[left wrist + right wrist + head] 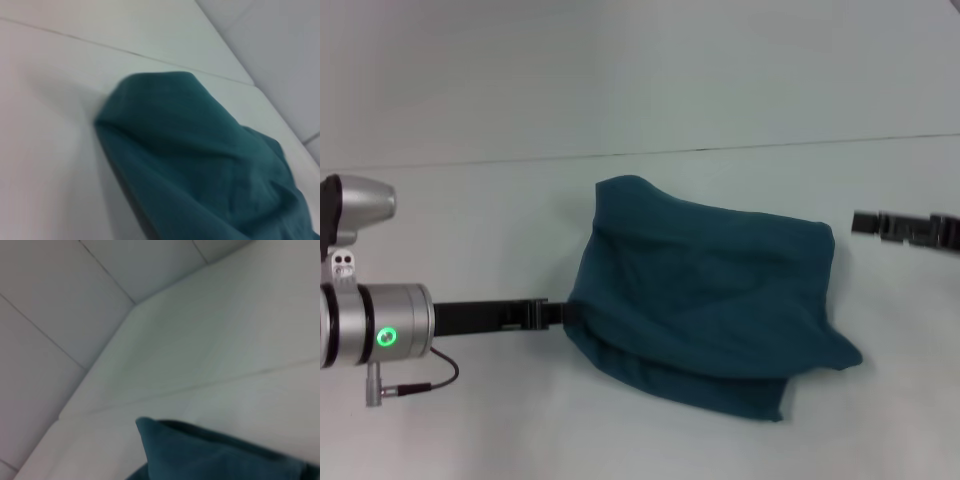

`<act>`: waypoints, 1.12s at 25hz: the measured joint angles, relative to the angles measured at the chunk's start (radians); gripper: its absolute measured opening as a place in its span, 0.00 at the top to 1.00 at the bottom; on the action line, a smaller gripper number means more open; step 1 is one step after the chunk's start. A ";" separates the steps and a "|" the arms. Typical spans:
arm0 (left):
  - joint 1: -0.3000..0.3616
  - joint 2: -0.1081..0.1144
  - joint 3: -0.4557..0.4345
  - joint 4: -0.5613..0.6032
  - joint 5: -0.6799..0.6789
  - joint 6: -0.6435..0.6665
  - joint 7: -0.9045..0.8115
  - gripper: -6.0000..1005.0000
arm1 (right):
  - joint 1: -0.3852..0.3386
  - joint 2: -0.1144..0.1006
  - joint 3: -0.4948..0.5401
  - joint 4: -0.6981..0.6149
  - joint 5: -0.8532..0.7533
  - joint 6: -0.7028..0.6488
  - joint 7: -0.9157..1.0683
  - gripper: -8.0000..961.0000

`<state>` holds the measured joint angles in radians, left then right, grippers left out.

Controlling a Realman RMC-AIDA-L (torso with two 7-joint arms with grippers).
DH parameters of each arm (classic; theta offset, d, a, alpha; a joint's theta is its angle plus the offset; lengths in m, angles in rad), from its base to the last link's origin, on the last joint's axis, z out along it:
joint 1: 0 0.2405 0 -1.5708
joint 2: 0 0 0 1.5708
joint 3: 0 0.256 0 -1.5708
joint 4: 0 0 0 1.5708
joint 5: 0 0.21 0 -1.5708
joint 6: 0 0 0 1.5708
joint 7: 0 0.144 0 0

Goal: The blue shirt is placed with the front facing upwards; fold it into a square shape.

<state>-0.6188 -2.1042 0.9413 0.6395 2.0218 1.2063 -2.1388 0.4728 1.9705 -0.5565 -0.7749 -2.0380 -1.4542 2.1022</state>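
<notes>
While the blue shirt (705,300) lies folded in a rumpled bundle (no lettering showing) mid-tabletop (470,210), the left tool (558,312) is closed on its left edge; the right tool (860,222) hovers apart, grip unclear.

You have: blue shirt (705,295) ×1, folded into a bunched heap | arms in your head view ×2 | left gripper (558,312) ×1, at the shirt's left edge | right gripper (865,222) ×1, just beside its right edge | white counter (470,430) ×1
</notes>
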 joint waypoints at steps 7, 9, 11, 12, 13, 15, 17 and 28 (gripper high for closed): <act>0.017 -0.005 -0.006 0.000 0.050 0.057 0.010 0.98 | -0.030 -0.009 0.005 0.021 -0.042 -0.035 0.030 0.05; 0.023 -0.006 -0.024 0.000 0.058 0.055 0.012 0.98 | -0.034 -0.012 0.003 0.021 -0.058 -0.039 0.046 0.05; 0.025 -0.007 -0.041 0.000 0.059 0.056 0.020 0.98 | -0.034 -0.014 0.002 0.027 -0.091 -0.043 0.066 0.05; 0.026 -0.007 -0.047 0.000 0.059 0.057 0.024 0.98 | -0.032 -0.016 0.001 0.036 -0.113 -0.044 0.074 0.05; 0.026 -0.008 -0.048 0.000 0.059 0.059 0.027 0.98 | -0.029 -0.019 0.000 0.050 -0.130 -0.046 0.078 0.05; 0.026 -0.009 -0.049 0.000 0.060 0.059 0.028 0.98 | -0.021 -0.028 0.000 0.088 -0.155 -0.049 0.080 0.05; 0.027 -0.009 -0.049 0.000 0.062 0.059 0.032 0.98 | -0.014 -0.035 0.000 0.125 -0.170 -0.051 0.080 0.05; 0.027 -0.008 -0.048 0.000 0.064 0.062 0.047 0.98 | 0.014 -0.029 0.000 0.203 -0.179 -0.043 0.075 0.05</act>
<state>-0.5921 -2.1123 0.8934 0.6397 2.0860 1.2683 -2.0919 0.4863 1.9420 -0.5561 -0.5715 -2.2174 -1.4969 2.1774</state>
